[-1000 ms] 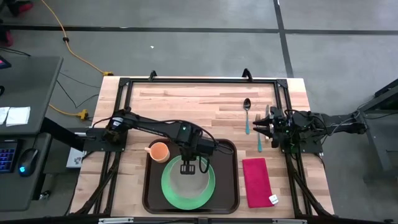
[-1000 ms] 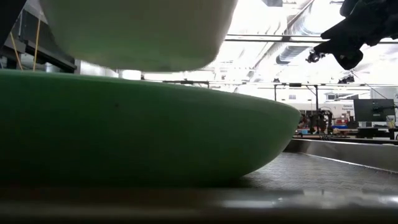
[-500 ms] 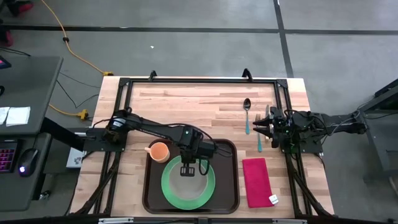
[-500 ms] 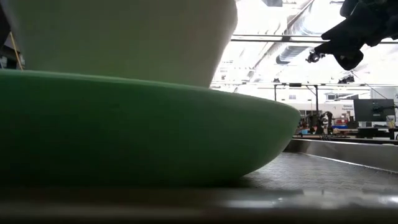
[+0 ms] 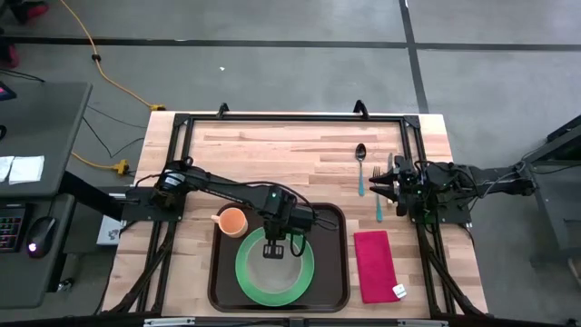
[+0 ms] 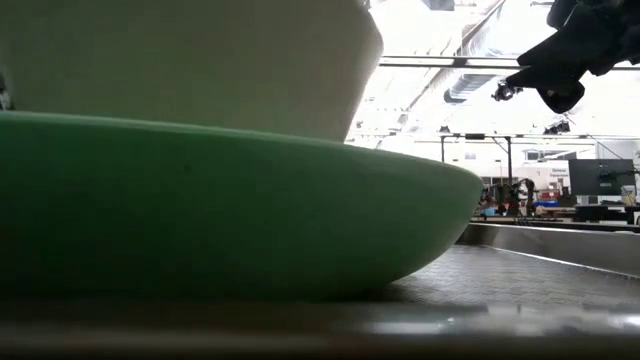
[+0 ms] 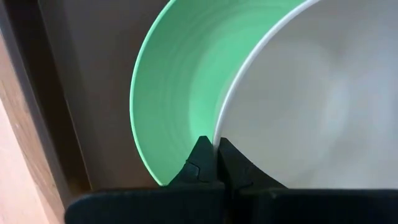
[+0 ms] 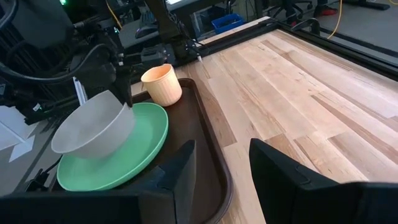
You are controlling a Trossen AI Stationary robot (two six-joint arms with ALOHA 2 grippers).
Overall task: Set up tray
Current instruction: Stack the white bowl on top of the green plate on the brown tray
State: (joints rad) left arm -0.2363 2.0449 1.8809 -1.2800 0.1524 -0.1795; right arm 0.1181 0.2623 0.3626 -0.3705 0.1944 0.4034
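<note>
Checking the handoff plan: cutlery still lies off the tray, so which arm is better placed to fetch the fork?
Right. Its open pincer hovers beside the fork and spoon at the table's right. The left pincer is shut on the white bowl over the green plate in the tray.

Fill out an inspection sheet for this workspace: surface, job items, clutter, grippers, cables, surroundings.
Surface: wooden table, black frame around it.
Job items: brown tray at the near edge holds a green plate; a white bowl sits tilted on the plate; an orange cup stands at the tray's far left corner.
Clutter: spoon, fork and red napkin right of the tray.
Grippers: left gripper shut on the bowl's rim; right gripper open, waiting at the right edge.
Cables: yellow cable on the floor.
Surroundings: grey floor, desk at left.
</note>
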